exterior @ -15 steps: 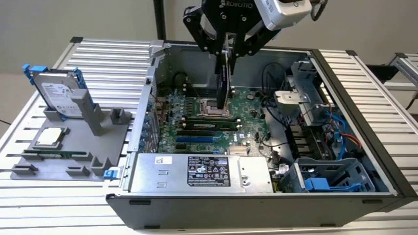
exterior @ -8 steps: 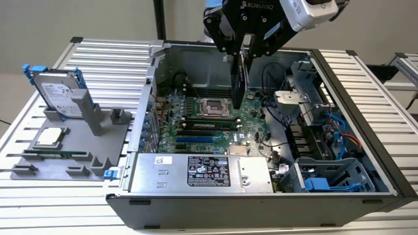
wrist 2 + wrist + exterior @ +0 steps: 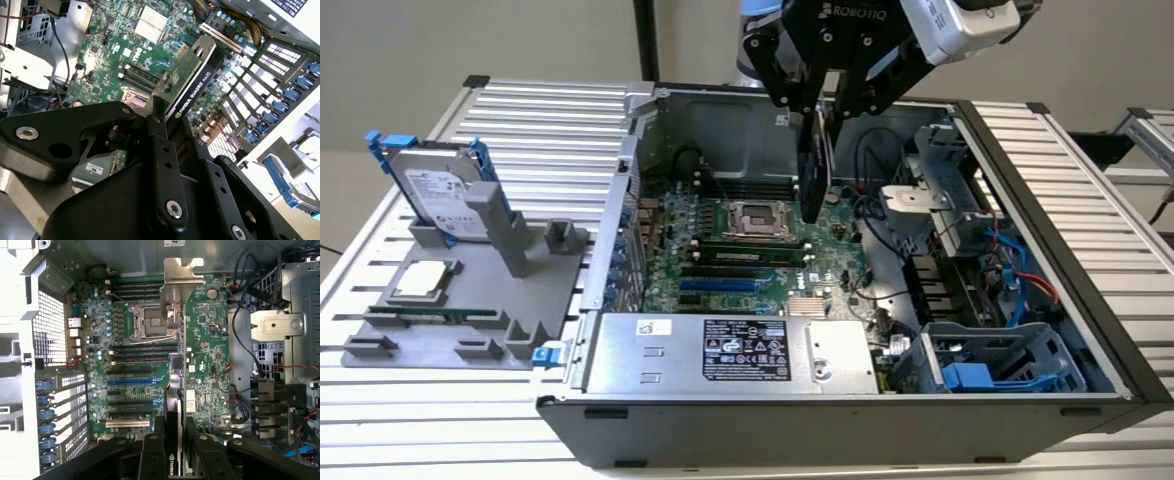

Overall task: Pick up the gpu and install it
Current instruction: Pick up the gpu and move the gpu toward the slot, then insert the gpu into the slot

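The gpu (image 3: 811, 170) hangs on edge above the open computer case (image 3: 1067, 330), long side pointing down. Its lower edge is over the motherboard (image 3: 720, 260), near the CPU socket (image 3: 754, 218), and it is not seated in any slot. In the first wrist view its silver end bracket (image 3: 183, 275) is the part farthest from the arm. The expansion slots (image 3: 127, 382) lie off to one side of the card, not under it. The pincer (image 3: 817, 105) is closed on the card's upper long edge, near the middle, one finger on the black shroud side and one on the green board side.

The card looks light and stiff, but fragile: bare components on one face, a plastic shroud on the other, and a contact edge that would not take a knock. A flat grip across both faces near the middle, as here, seems sound.

Outside the case, a hard drive (image 3: 440, 190) in a blue frame stands on a grey fixture (image 3: 467, 300) on the slatted tabletop (image 3: 534, 110).
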Robot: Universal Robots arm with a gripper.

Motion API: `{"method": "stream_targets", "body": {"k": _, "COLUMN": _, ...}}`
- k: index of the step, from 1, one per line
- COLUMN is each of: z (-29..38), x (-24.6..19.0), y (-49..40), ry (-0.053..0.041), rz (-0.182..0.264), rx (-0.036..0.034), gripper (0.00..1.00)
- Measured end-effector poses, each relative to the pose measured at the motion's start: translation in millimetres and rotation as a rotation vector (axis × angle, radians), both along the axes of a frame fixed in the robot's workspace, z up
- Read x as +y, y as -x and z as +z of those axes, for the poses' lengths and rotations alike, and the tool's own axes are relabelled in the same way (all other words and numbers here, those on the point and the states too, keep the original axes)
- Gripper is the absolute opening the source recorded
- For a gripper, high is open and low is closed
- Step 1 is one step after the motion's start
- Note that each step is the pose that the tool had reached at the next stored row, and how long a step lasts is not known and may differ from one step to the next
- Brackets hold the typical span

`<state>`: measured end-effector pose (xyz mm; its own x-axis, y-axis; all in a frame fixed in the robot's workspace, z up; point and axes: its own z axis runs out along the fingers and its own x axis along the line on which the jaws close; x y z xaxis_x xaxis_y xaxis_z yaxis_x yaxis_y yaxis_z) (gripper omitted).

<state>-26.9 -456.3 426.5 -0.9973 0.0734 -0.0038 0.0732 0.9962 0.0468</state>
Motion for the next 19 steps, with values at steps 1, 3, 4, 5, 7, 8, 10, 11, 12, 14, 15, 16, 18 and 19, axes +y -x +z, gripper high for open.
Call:
{"method": "stream_targets", "body": {"k": 1, "z": 0.0, "x": 0.0, "y": 0.0, "ry": 0.0000, "rz": 0.000, "rx": 0.0000, "gripper": 0.00}}
{"method": "stream_targets", "body": {"k": 3, "z": 0.0, "x": 0.0, "y": 0.0, "ry": 0.0000, "rz": 0.000, "rx": 0.0000, "gripper": 0.00}}
{"method": "stream_targets", "body": {"k": 4, "z": 0.0, "x": 0.0, "y": 0.0, "ry": 0.0000, "rz": 0.000, "rx": 0.0000, "gripper": 0.00}}
{"method": "stream_targets", "body": {"k": 5, "z": 0.0, "x": 0.0, "y": 0.0, "ry": 0.0000, "rz": 0.000, "rx": 0.0001, "gripper": 0.00}}
{"method": "stream_targets", "body": {"k": 7, "z": 0.0, "x": 0.0, "y": 0.0, "ry": 0.0000, "rz": 0.000, "rx": 0.0001, "gripper": 0.00}}
{"method": "stream_targets", "body": {"k": 8, "z": 0.0, "x": 0.0, "y": 0.0, "ry": 0.0000, "rz": 0.000, "rx": 0.0001, "gripper": 0.00}}
{"method": "stream_targets", "body": {"k": 10, "z": 0.0, "x": 0.0, "y": 0.0, "ry": 0.0000, "rz": 0.007, "rx": -0.0004, "gripper": 0.00}}
{"method": "stream_targets", "body": {"k": 11, "z": 0.0, "x": 0.0, "y": 0.0, "ry": 0.0000, "rz": 0.015, "rx": -0.0010, "gripper": 0.00}}
{"method": "stream_targets", "body": {"k": 12, "z": 0.0, "x": 0.0, "y": 0.0, "ry": 0.0000, "rz": 0.027, "rx": -0.0012, "gripper": 0.00}}
{"method": "stream_targets", "body": {"k": 14, "z": 0.0, "x": 0.0, "y": 0.0, "ry": 0.0000, "rz": 0.050, "rx": -0.0015, "gripper": 0.00}}
{"method": "stream_targets", "body": {"k": 15, "z": 0.0, "x": 0.0, "y": 0.0, "ry": 0.0000, "rz": 0.061, "rx": -0.0015, "gripper": 0.00}}
{"method": "stream_targets", "body": {"k": 16, "z": 0.0, "x": 0.0, "y": 0.0, "ry": 0.0000, "rz": 0.071, "rx": -0.0016, "gripper": 0.00}}
{"method": "stream_targets", "body": {"k": 18, "z": 0.0, "x": 0.0, "y": 0.0, "ry": 0.0001, "rz": 0.092, "rx": -0.0015, "gripper": 0.00}}
{"method": "stream_targets", "body": {"k": 19, "z": 0.0, "x": 0.0, "y": 0.0, "ry": -0.0001, "rz": 0.102, "rx": -0.0016, "gripper": 0.00}}
